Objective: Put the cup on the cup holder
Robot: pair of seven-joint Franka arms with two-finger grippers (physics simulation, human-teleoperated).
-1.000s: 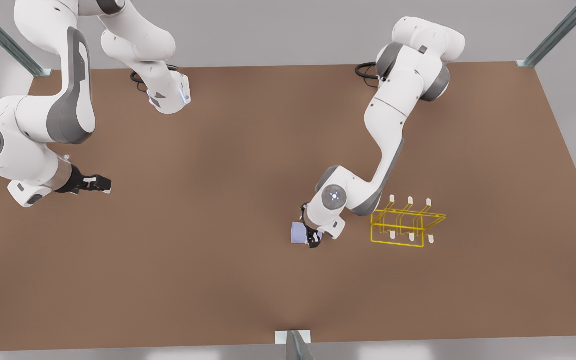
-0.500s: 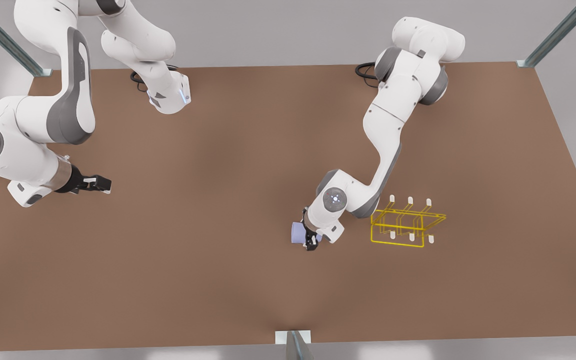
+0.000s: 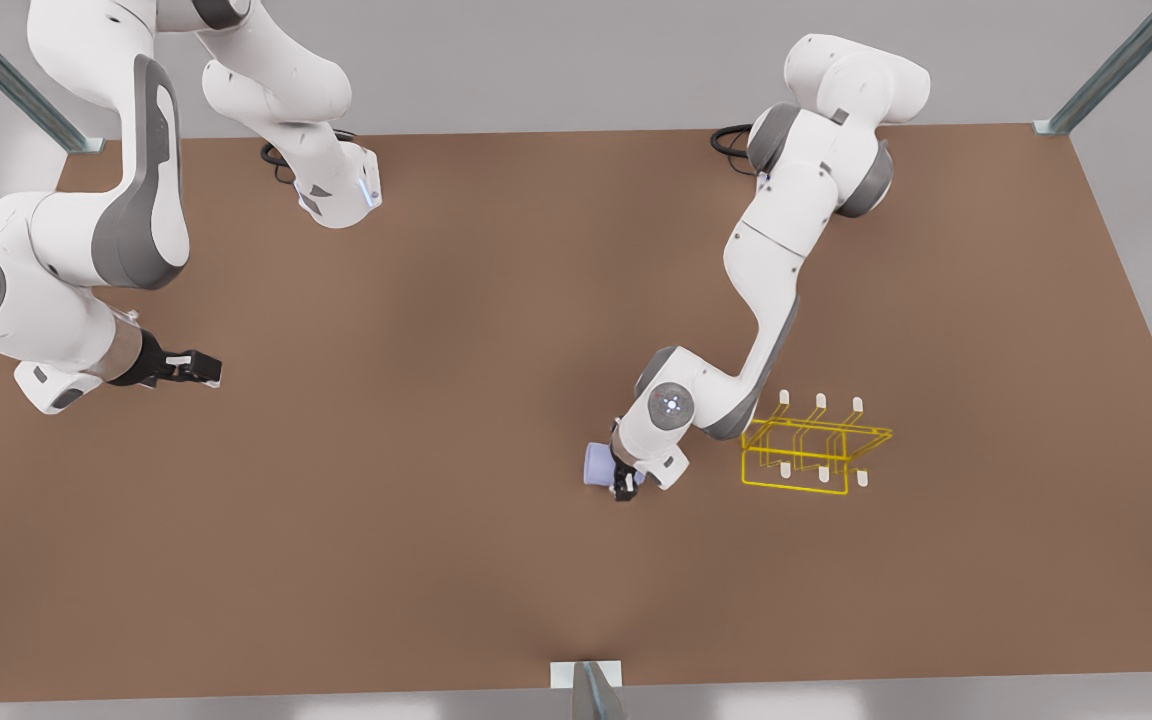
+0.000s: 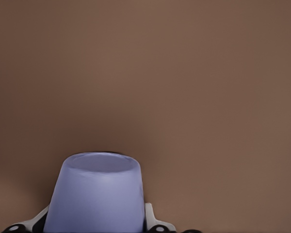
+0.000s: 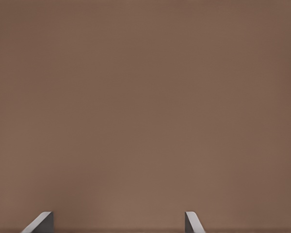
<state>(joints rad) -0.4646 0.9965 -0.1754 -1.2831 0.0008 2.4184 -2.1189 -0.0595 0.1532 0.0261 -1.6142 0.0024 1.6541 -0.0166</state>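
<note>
The lavender-blue cup (image 3: 598, 465) is low over the brown table, to the front view's left of the yellow wire cup holder (image 3: 796, 488). My left gripper (image 3: 624, 478) is shut on the cup, which is about a cup-width short of the holder. In the left wrist view the cup (image 4: 96, 194) sits between the fingers (image 4: 153, 219) with its narrow end pointing away. My right gripper (image 3: 198, 367) waits open over the table at the front view's far left, its fingertips (image 5: 41, 222) apart over bare table.
The brown table (image 3: 436, 450) spreads wide around the cup and holder. Both arm bases stand at the far edge (image 3: 336, 190), (image 3: 836, 100). Metal frame posts rise at the corners and at the near edge (image 3: 586, 685).
The left arm's wrist has shifted slightly lower and its elbow has drawn in, while the cup has stayed nearly in place. The right arm has not moved.
</note>
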